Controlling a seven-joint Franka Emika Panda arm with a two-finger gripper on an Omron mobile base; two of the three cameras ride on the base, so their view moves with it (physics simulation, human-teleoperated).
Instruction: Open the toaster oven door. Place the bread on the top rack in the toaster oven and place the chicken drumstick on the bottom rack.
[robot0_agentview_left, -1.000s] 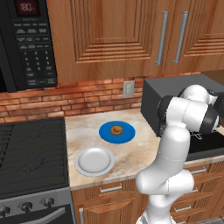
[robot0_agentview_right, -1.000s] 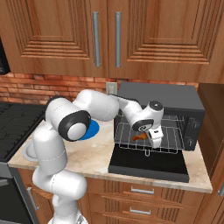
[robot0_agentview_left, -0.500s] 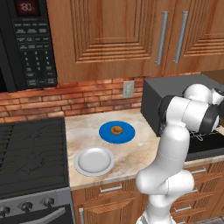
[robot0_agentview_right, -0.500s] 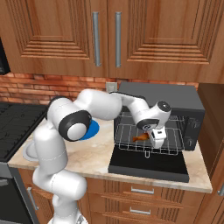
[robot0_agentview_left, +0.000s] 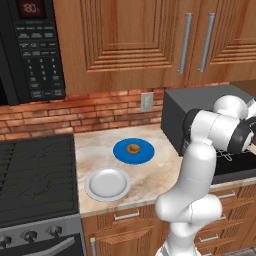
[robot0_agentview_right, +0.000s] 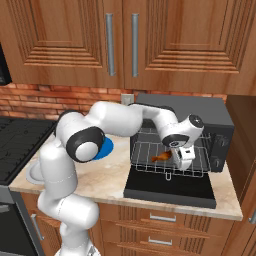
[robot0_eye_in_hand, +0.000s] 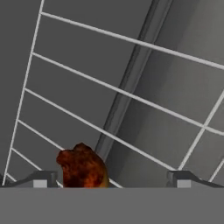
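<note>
Toaster oven door (robot0_agentview_right: 170, 192) is down flat on the tabletop (robot0_agentview_right: 107, 175) in front of the toaster oven (robot0_agentview_right: 220, 125), so the opening step looks done. Chicken drumstick (robot0_agentview_right: 161, 157) lies on a pulled-out wire rack (robot0_agentview_right: 150, 162) just above the door; which rack level this is cannot be told for sure, but it appears to be the lower one. The tool (robot0_agentview_right: 181, 159) hangs just right of the drumstick, fingers spread wide and holding nothing; in the hand view the fingertips (robot0_eye_in_hand: 41, 179) flank the meat, apart from it. Drumstick's long axis runs roughly along the oven's front, the thin end pointing left toward the blue plate (robot0_agentview_left: 120, 152), plump end toward the tool. Bread (robot0_agentview_left: 133, 148) sits on the blue plate, well left of the oven; a white plate (robot0_agentview_left: 107, 183) lies nearer the tabletop's front edge. Judged: drumstick placed, bread left to do.
</note>
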